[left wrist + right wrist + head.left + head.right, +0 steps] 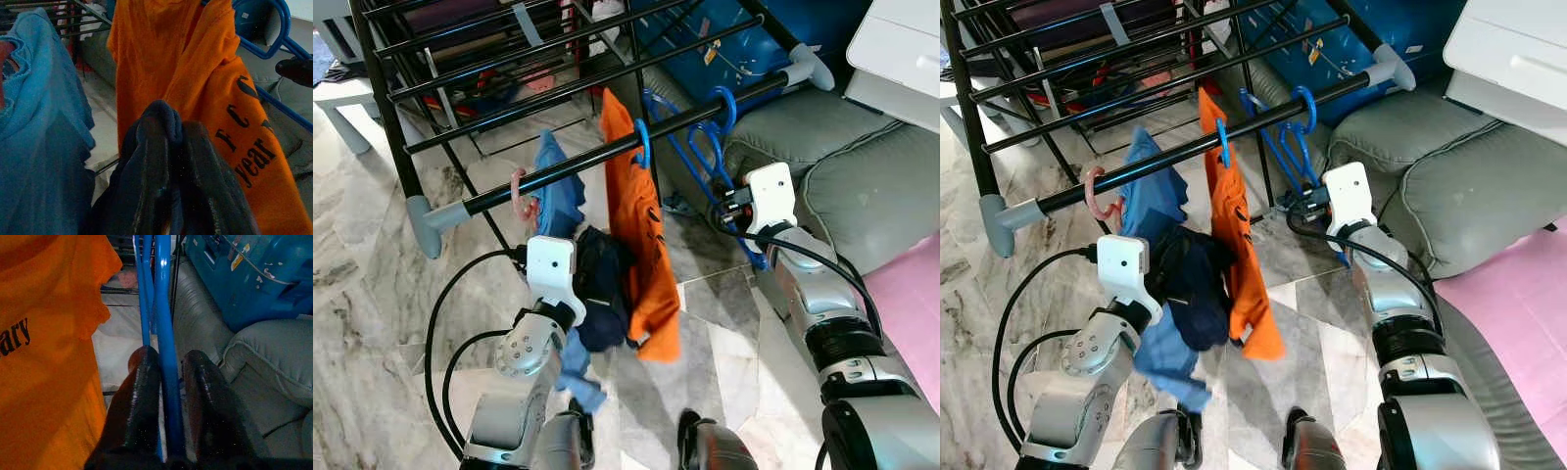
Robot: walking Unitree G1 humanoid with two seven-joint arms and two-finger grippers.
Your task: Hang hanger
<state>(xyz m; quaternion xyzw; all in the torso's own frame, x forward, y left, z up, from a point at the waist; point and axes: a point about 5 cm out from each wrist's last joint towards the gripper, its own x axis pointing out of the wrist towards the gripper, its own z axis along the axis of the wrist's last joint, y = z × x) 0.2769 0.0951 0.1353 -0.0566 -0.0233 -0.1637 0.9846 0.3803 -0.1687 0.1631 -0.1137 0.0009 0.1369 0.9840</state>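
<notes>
On the front rail (597, 157) of a black clothes drying rack (401, 117), two garments and some bare hangers hang over a grey-veined marble floor (372, 294). An orange T-shirt (641, 245) with dark lettering hangs from a blue hanger hooked over the rail near its middle. To the robot's left of it, a light blue garment (558, 196) hangs on a pink hanger (519, 196).

The left end effector (168, 161) is just below the rail, between the light blue garment and the orange T-shirt, its two black fingers pinched shut on a fold of a dark navy garment (602, 289) that bunches around them.

To the robot's right of the orange shirt, bare blue hangers (710, 147) hang by their hooks from the rail. The right end effector (168, 396) is closed on the lower arm of one of these blue hangers, with the blue bar running between its fingers.

Behind the right arm lie grey cushions (852, 186) and a blue container (244, 274).
</notes>
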